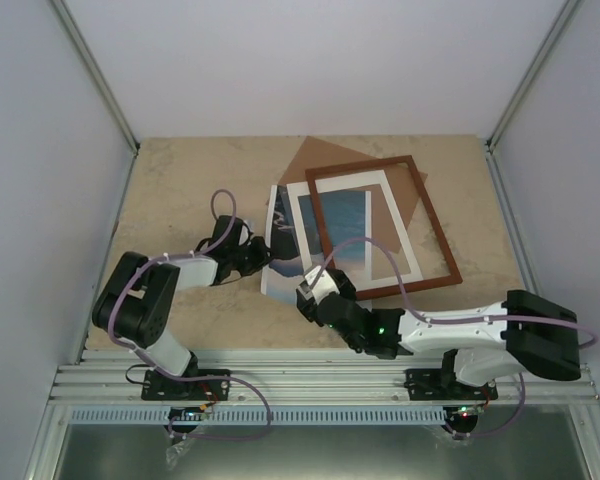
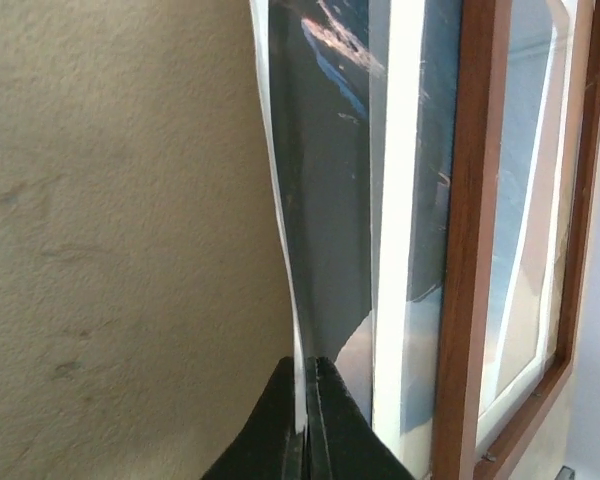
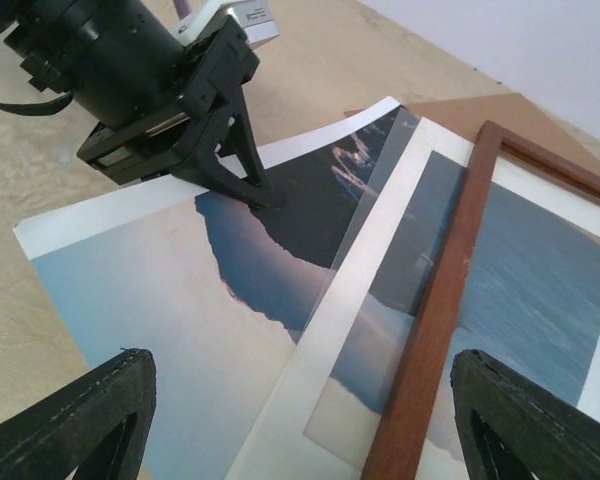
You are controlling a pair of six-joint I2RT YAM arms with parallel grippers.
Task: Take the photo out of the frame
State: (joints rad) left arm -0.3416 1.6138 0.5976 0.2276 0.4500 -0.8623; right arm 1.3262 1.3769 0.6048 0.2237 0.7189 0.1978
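The photo (image 1: 285, 270) of sea, dark cliffs and pale sky lies on the table, sticking out to the left from under the white mat (image 1: 348, 184) and the reddish-brown frame (image 1: 436, 220). My left gripper (image 1: 263, 255) is shut on the photo's left edge; in the left wrist view its fingertips (image 2: 307, 400) pinch the thin white border of the photo (image 2: 325, 200), which curves up slightly. My right gripper (image 1: 315, 290) is open and empty, hovering over the near part of the photo (image 3: 180, 290), with the frame's wooden edge (image 3: 450, 290) between its fingers.
A loose plain brown backing board (image 1: 315, 155) lies under the far corner of the frame. A clear pane edge (image 3: 380, 170) shows over the photo beside the mat (image 3: 350, 290). Beige tabletop (image 1: 180, 190) extends left; white walls close in the sides and back.
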